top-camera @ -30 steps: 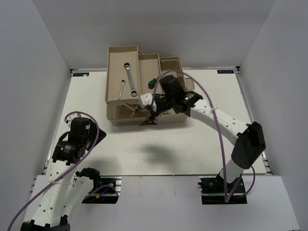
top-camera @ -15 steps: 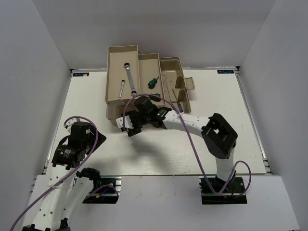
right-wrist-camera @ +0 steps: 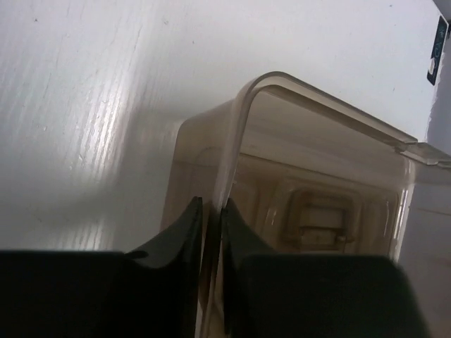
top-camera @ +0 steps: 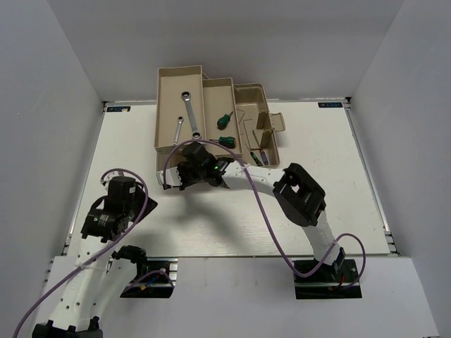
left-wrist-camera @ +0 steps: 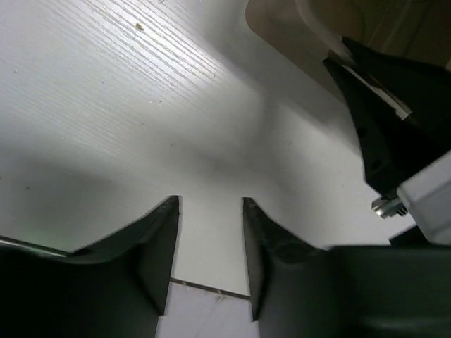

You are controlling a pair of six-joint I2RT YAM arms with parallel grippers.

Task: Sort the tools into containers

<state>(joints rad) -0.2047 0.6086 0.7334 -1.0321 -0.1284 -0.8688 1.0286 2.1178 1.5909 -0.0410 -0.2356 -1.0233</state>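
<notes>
Desk (top-camera: 338, 141) white, plain white walls on 3 sides; toolbox (top-camera: 211, 90) at back centre. 2 wrenches (top-camera: 189, 105) lie in its left tray, 2 green screwdrivers (top-camera: 224, 120) just right of them. My right tool (right-wrist-camera: 210, 205) swung left since a sec ago and is now pinching the toolbox's thin translucent brown edge. Left tool (left-wrist-camera: 210, 204) is spread, over the desk. Corner labels (top-camera: 116, 108) unreadable.

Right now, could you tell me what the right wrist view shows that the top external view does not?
Only the right wrist view shows the right pincer closed on the toolbox's thin brown edge. Only the top external view shows the long wrench and short wrench in the left tray, plus the left arm. Both show the toolbox and the white table.
</notes>
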